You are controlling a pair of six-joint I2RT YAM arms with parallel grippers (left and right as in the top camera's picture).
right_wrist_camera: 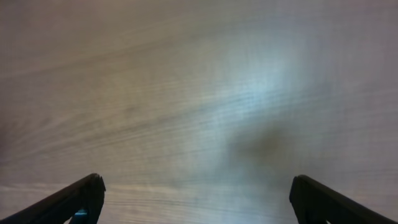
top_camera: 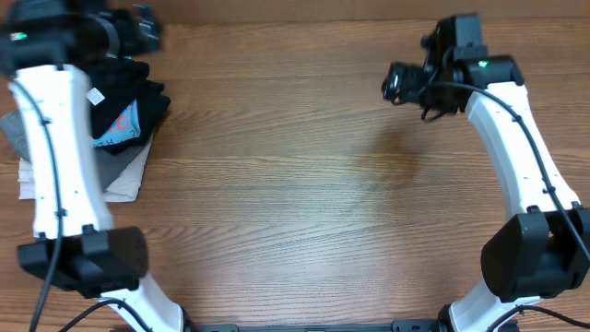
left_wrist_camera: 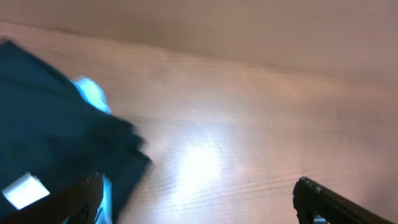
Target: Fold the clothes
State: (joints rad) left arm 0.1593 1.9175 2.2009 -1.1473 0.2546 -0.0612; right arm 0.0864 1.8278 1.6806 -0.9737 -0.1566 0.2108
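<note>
Clothes (top_camera: 138, 92) heap runs near-to-far; left end effector (left_wrist_camera: 199, 182) and right end effector (right_wrist_camera: 197, 179) spread apart

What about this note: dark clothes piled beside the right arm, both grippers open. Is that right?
One thing is wrong: the overhead view shows the pile of dark clothes beside the left arm, not the right. The rest stands: the left gripper and the right gripper are both open.
</note>
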